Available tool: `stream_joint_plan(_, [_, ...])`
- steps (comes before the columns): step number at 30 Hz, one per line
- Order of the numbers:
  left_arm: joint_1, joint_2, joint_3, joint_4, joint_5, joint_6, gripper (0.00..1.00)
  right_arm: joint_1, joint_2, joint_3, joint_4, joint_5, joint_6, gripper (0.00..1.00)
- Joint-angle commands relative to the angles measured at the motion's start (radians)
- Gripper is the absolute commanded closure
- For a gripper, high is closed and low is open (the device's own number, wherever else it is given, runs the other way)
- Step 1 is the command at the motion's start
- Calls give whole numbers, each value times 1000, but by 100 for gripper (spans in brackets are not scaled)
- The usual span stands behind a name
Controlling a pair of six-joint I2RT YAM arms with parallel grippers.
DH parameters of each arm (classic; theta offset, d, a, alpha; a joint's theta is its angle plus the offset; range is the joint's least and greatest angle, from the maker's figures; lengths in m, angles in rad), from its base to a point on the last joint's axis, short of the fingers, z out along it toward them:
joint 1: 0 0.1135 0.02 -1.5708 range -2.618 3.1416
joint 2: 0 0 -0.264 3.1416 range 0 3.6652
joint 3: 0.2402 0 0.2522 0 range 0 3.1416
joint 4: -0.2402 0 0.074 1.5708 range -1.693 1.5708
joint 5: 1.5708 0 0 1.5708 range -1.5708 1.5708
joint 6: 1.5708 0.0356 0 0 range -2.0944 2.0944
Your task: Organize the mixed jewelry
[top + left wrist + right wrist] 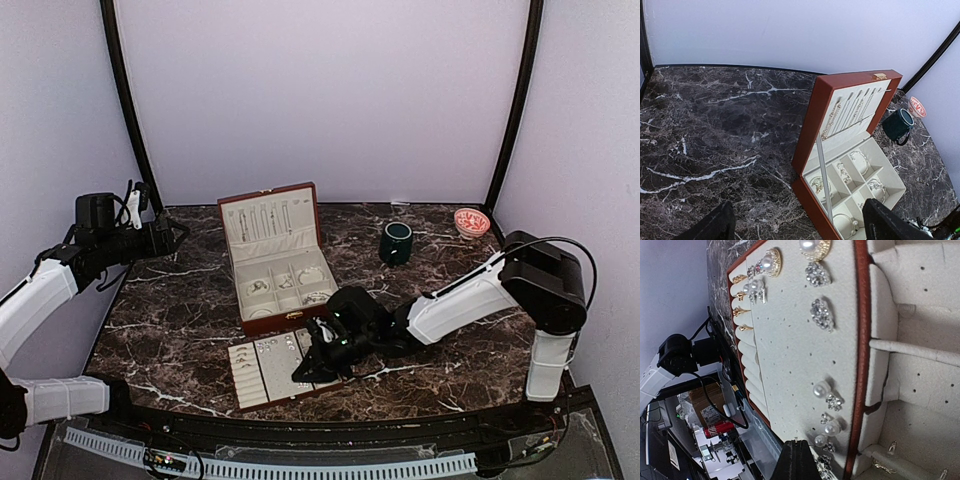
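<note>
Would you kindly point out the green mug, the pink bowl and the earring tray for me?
green mug (396, 248), top view, its side wall.
pink bowl (471, 221), top view, its middle.
earring tray (790, 350), right wrist view, bare cream padding.

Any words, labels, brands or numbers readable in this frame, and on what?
No text can be read anywhere.
On the red can, beyond the table: white markings, too blurred to read.
On the cardboard box near it: label too small to read.
On the small pink bowl: pattern only, no lettering.

L hand (172, 238) spread, raised | R hand (310, 370) pinched tight, low
</note>
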Motion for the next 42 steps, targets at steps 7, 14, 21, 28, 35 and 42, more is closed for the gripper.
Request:
stream_joint_plan(7, [-6,-18,-13,19,13,0,9,6,-40,-30,-41,52,4,100])
stream_joint_plan(14, [-7,-19,-13,19,13,2,9,7,-54,-26,-69,66,-6,100])
stream_joint_plan(21, [-6,-21,-13,20,15,2,9,7,-65,-11,-105,80,-20,100])
stream_joint_plan(28, [-6,-24,-13,19,14,1,9,7,-91,10,-162,103,-46,94])
stream_joint_plan(35, [-7,-26,-13,19,12,1,9,5,-114,32,-202,118,-72,87])
stream_joint_plan(42, [-6,-29,-13,17,10,2,9,0,-140,31,-225,130,-88,85])
